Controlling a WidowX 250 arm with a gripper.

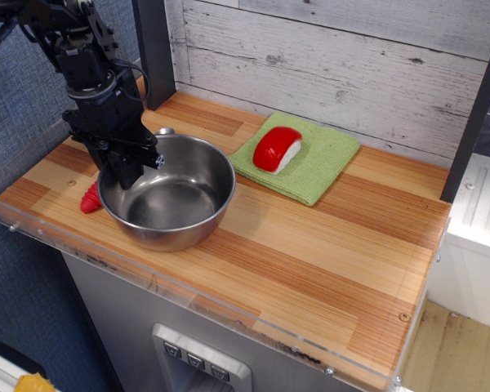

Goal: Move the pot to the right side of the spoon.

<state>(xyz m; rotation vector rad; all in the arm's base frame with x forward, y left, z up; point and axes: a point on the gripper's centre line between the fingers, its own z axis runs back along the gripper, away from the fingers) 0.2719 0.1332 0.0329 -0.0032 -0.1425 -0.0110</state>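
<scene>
The pot [170,196] is a wide shiny steel bowl standing on the left part of the wooden counter [310,245]. My gripper [124,173] comes down from above at the pot's left rim, with its fingers closed over the rim. The spoon lies under and behind the pot. Its ribbed red handle [90,198] sticks out at the pot's left, and its silver bowl [165,131] peeks out behind the far rim. The pot covers the spoon's middle.
A green cloth [310,159] lies at the back middle with a red-and-white sushi piece [276,149] on it. A dark post [153,49] stands at the back left. A clear plastic lip [188,294] runs along the front edge.
</scene>
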